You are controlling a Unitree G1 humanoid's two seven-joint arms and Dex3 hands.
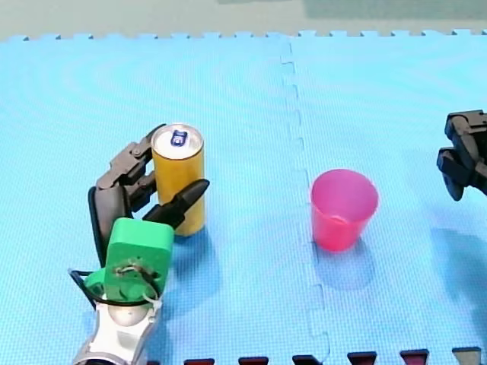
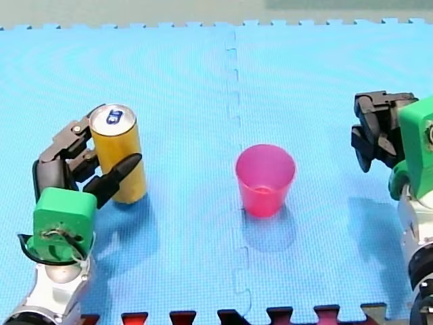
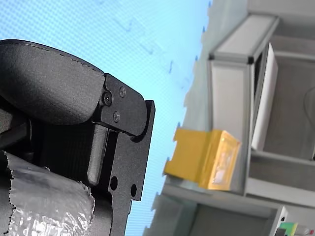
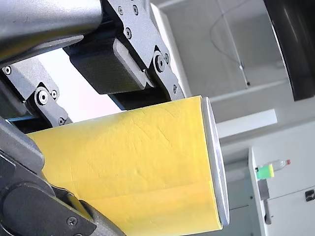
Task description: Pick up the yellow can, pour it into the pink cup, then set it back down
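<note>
Blue foam mat [image 1: 243,99] across the whole worktop, interlocking puzzle-edge tiles with a fine ribbed texture, and a toothed seam runs down the middle. On my left side I've got the yellow can [image 1: 180,171] held up off the mat, a smooth matte cylinder with a silver lid and a blue pull-tab on top. The left hand [image 1: 131,199] is wrapped on it: jointed black fingers [image 1: 133,163] curl round the far side and the black thumb [image 1: 186,199] is laid across the near side, so the can is pinched between them. In the second wrist view I see the same can's yellow wall pressed right up against the screwed black finger segments, silver rim at the end. Across the seam, well apart from the can, sits the pink cup [image 1: 344,207], translucent plastic, tapered, mouth up. The right hand [image 2: 379,128] hangs over the mat's right edge, holding nothing; open or closed, I can't tell.
</note>
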